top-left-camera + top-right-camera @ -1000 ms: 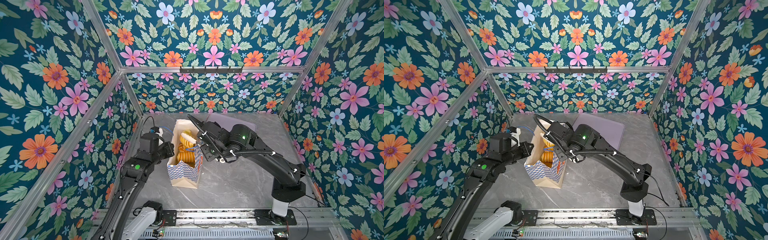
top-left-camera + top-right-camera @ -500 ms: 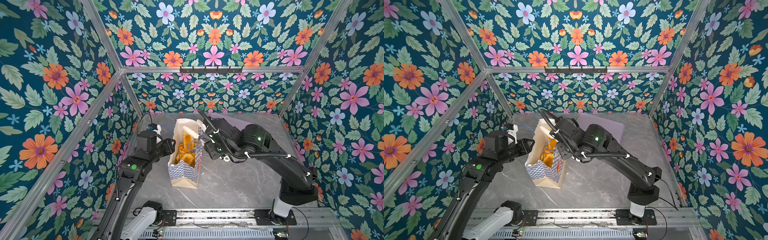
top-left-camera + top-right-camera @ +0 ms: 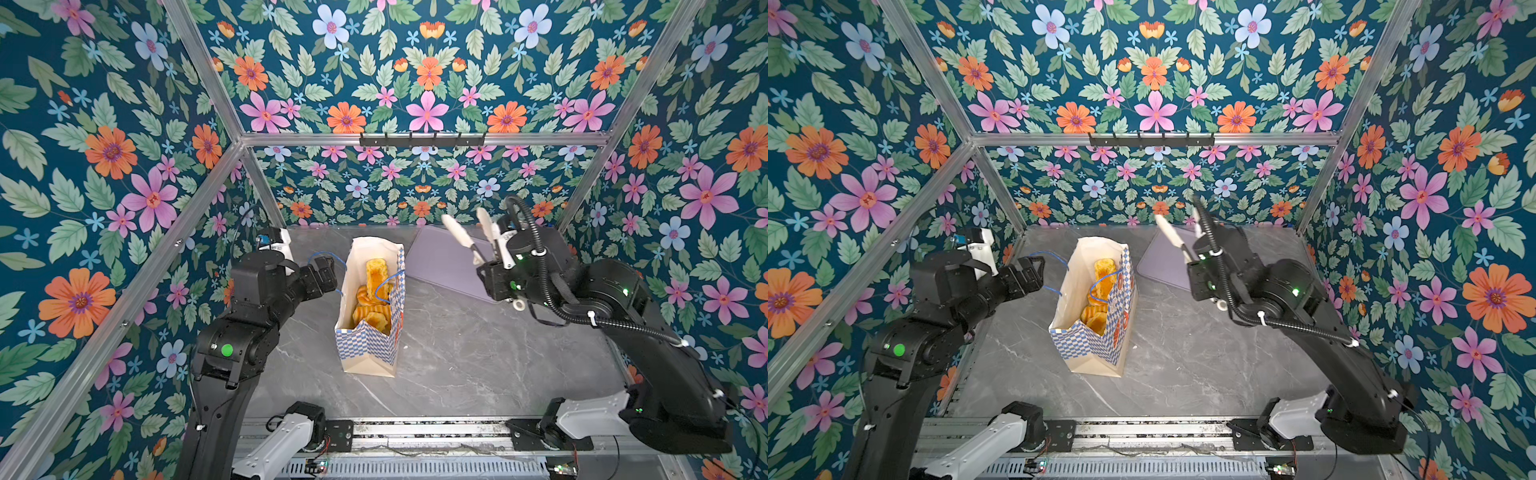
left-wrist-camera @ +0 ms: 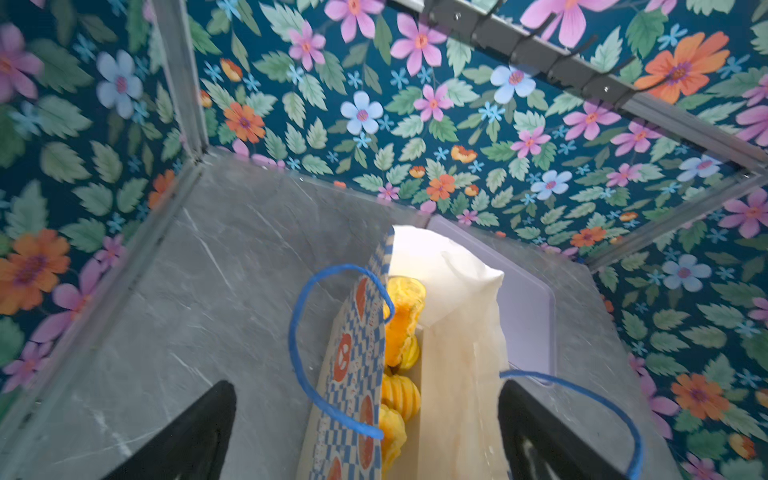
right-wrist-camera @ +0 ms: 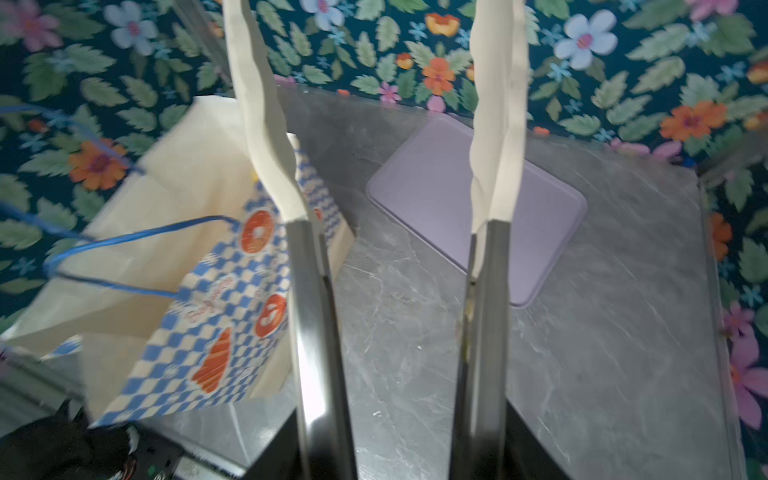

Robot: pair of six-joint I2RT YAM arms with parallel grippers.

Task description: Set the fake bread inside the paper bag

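Observation:
The paper bag (image 3: 368, 347) (image 3: 1094, 349) stands upright mid-table, mouth open, blue-and-white checkered. Several pieces of fake bread (image 3: 372, 291) (image 3: 1096, 297) (image 4: 400, 328) lie stacked inside it. My left gripper (image 3: 328, 272) (image 3: 1032, 270) (image 4: 365, 388) is at the bag's left side, open wide. In the left wrist view the bag's near wall and one blue cord handle (image 4: 299, 332) lie between its black fingers (image 4: 199, 432), ungripped. My right gripper (image 3: 464, 216) (image 3: 1177, 214) (image 5: 370, 25) hangs open and empty above the tray, right of the bag.
A flat lilac tray (image 3: 440, 262) (image 3: 1163, 266) (image 5: 436, 195) lies at the back right, bare where visible. Floral walls with aluminium posts close in three sides. A black hook rail (image 3: 422, 139) runs along the back wall. The arms' base rail (image 3: 415, 432) lines the front edge.
My left gripper has opened and let go of the bag's left edge. My right gripper has drawn out of the bag's mouth, rising back and right over the tray, leaving bread inside.

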